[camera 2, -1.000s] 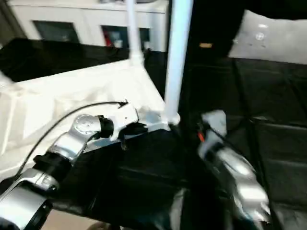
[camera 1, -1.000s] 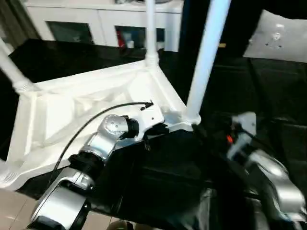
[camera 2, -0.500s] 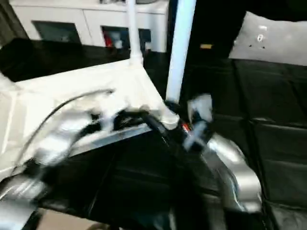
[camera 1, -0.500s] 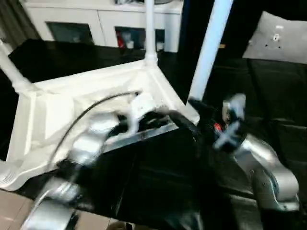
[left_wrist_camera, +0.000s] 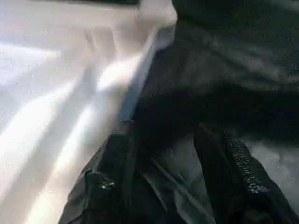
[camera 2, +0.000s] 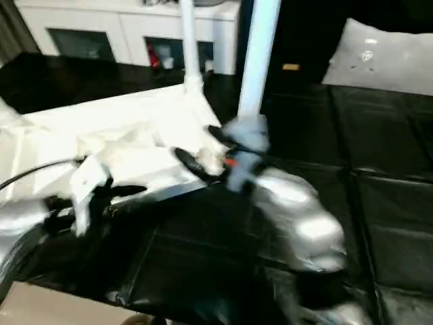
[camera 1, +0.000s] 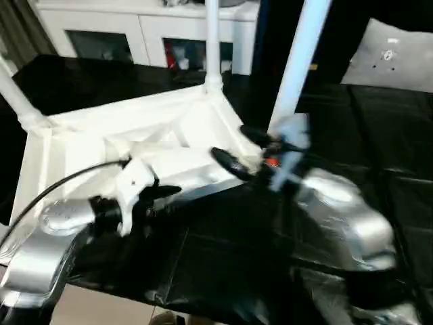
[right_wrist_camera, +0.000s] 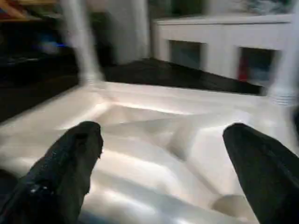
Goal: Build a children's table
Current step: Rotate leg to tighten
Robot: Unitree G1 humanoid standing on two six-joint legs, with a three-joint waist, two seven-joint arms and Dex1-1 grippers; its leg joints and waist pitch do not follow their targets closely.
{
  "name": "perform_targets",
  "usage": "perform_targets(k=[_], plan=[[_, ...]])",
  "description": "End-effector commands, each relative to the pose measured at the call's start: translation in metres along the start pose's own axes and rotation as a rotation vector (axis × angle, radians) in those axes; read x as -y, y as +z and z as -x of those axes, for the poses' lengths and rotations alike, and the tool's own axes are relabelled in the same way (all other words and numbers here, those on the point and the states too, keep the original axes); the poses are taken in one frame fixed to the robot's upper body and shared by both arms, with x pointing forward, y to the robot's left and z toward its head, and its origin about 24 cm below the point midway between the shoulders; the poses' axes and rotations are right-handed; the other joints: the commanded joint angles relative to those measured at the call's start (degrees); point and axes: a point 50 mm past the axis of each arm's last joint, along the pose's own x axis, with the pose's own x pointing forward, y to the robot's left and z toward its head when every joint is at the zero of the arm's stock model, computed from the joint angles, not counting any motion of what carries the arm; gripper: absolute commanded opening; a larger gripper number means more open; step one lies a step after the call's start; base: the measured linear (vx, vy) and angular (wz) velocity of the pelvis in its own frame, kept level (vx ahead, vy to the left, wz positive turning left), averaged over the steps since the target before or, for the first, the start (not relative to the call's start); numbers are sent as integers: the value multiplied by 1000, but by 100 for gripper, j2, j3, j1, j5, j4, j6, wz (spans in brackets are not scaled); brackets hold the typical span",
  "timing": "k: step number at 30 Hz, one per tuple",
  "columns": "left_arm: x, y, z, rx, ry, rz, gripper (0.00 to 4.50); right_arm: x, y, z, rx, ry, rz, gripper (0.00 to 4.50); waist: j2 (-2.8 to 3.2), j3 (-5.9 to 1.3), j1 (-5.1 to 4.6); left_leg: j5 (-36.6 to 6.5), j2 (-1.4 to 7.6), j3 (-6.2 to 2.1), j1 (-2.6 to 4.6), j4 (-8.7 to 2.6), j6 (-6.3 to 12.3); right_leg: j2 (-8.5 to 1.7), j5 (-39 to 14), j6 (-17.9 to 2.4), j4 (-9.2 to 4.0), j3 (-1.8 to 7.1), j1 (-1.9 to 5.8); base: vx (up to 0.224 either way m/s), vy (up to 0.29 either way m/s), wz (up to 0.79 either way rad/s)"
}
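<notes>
The children's table lies upside down on a black surface, its white tabletop [camera 1: 128, 135] showing the ribbed underside. White legs stand in its corner sockets: one at the back [camera 1: 212, 40], one at the near right [camera 1: 301, 61], one at the left [camera 1: 17, 95]. My left gripper [camera 1: 161, 198] hovers just off the tabletop's near edge [left_wrist_camera: 135, 88], open, with nothing between its fingers [left_wrist_camera: 117, 177]. My right gripper [camera 1: 242, 150] is open wide over the near right corner. Its fingers [right_wrist_camera: 70, 158] spread above the ribbed underside [right_wrist_camera: 159, 126].
A white cabinet with glass doors [camera 1: 135, 34] stands behind the table. A grey cushion [camera 1: 392, 54] lies at the back right on the black padded surface [camera 1: 379, 128]. A strip of beige floor [camera 1: 95, 308] shows at the near left.
My left gripper has opened, come off the tabletop's near edge and drawn back to the left. My right arm has swung left, from the black surface to the near right corner.
</notes>
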Motion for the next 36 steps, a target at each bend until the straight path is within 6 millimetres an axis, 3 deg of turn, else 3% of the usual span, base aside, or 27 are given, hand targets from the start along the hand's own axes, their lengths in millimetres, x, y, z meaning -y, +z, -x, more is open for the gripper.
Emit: perform_targets(k=[1,4,6,10,11,16,17,19,22,23,29,32,36], plan=[[4,-6,0,-68,39,1,245,5,-7,-9,-22,-125,26,450,32,-224,-95,-2361,80,-84,123,-473,11,-275,-3835,-14,-606,233,212,0,0,0],[10,-11,-2,-96,64,27,259,9,-12,-22,-23,-252,-6,450,63,-218,-155,-2508,98,-113,116,-486,-2,-279,-3746,-24,-591,229,205,0,0,0],[12,-14,-4,-126,85,41,286,19,-15,-30,-22,-393,-49,450,56,-207,-238,-2635,106,-158,78,-512,-17,-271,-3534,-60,-551,219,253,0,0,0],[15,-16,-5,-157,83,39,305,32,-18,-34,-22,-513,-92,450,66,-203,-261,-2659,81,-147,122,-492,-16,-280,-3515,-86,-549,244,215,0,0,0],[17,-19,-4,-181,80,37,331,39,-18,-34,-20,-566,-105,450,61,-200,-249,-2627,88,-141,124,-492,-17,-282,-3429,-105,-537,262,199,0,0,0],[18,-30,-2,-252,100,16,339,71,-18,-25,-17,-752,-88,450,65,-239,-199,-2374,103,-112,119,-498,-46,-264,-2822,-354,-419,328,204,0,0,0],[18,-31,-2,-257,105,15,339,75,-19,-24,-15,-774,-91,450,44,-247,-177,-2243,96,-84,123,-491,-36,-247,-2627,-437,-399,359,192,0,0,0],[15,-34,-2,-273,134,1,339,91,-16,-17,-7,-840,-65,450,-4,-283,-173,-1944,90,-77,62,-487,-21,-238,-2289,-596,-301,410,234,0,0,0],[13,-38,-1,-292,162,-10,339,110,-10,-8,5,-906,-36,450,-8,-317,-154,-1486,65,-36,9,-450,96,-223,-1745,-846,-208,465,261,0,0,0],[11,-42,2,-308,180,-15,339,121,-6,-1,16,-944,-19,450,-61,-312,-152,-1406,51,-10,2,-434,148,-222,-1693,-892,-206,477,259,0,0,0],[10,-46,4,-315,212,-24,339,152,4,23,40,-1051,23,450,-117,-292,-79,-1334,60,18,9,-412,244,-228,-2028,-834,-211,475,264,0,0,0],[10,-47,4,-314,225,-34,339,163,5,35,37,-1102,50,450,-143,-273,-88,-1462,47,16,-11,-415,240,-229,-2281,-762,-241,464,267,0,0,0],[9,-48,4,-309,232,-42,339,172,7,48,38,-1142,72,450,-168,-257,-103,-1596,37,20,12,-402,270,-220,-2617,-645,-291,454,235,0,0,0]])
